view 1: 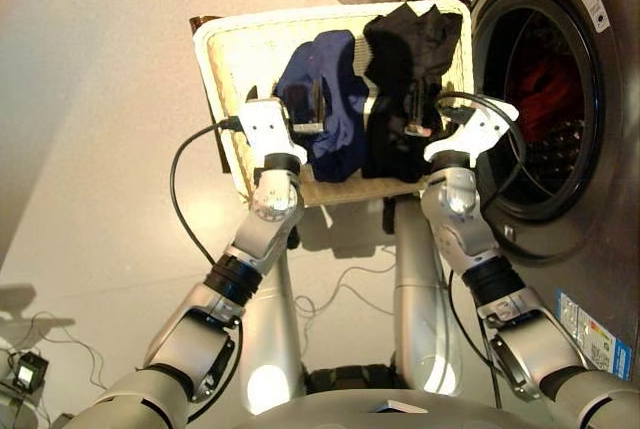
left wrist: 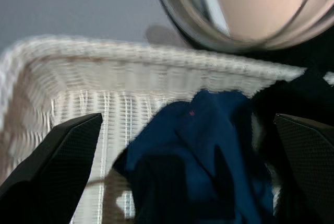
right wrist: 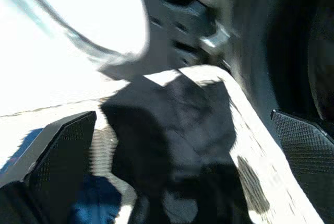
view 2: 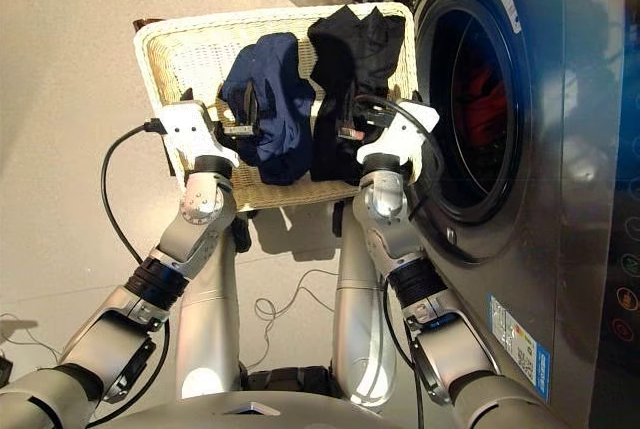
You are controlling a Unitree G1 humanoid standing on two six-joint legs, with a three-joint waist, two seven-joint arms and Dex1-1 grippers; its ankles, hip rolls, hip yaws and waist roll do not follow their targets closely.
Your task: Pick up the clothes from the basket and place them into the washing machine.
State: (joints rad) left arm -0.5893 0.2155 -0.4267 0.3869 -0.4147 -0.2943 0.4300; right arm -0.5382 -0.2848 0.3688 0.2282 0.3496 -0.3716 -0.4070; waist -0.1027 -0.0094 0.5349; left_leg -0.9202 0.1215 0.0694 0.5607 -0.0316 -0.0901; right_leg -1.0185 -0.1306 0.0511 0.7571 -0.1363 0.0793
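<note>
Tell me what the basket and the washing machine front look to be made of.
The basket: cream-white woven wicker, matte; the strand pattern shows along its rim and floor. The washing machine: dark grey glossy panel, probably painted metal or plastic, judging by its reflections; I cannot tell which.

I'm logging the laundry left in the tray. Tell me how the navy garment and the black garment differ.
The navy garment is blue and lies mid-basket; the black garment is black and lies on the side nearer the washing machine. The black one reaches the basket's far rim; the navy stops short of it. The left gripper hovers open over the navy, the right gripper over the black. Both lie crumpled and ungrasped.
</note>
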